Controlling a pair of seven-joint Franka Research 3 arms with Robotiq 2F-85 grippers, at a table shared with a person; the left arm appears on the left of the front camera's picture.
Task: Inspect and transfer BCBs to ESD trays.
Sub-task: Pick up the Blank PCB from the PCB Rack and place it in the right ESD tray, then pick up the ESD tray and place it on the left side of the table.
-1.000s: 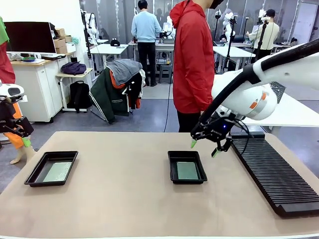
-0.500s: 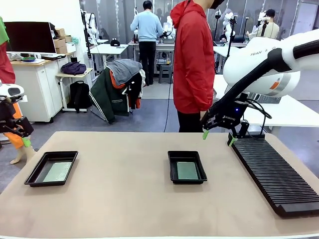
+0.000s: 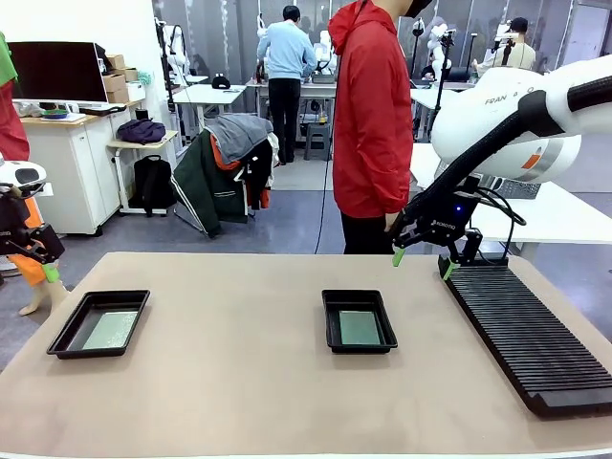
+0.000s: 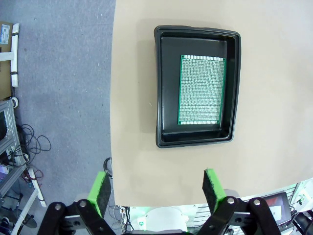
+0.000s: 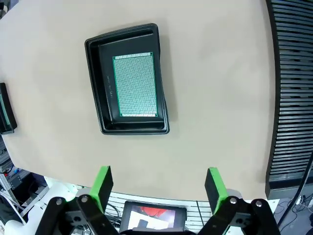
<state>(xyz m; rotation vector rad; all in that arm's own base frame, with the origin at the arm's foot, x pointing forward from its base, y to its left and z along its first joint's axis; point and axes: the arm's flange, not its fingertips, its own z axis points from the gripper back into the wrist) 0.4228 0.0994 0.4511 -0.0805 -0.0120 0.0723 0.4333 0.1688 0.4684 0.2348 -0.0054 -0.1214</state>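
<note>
Both ESD trays lie on the table, one BCB flat inside each; right gripper at the centre tray's 2 o'clock and left gripper both empty, jaws spread

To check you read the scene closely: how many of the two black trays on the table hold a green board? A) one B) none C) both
C: the left tray holds a board, and the middle tray holds a board.
</note>
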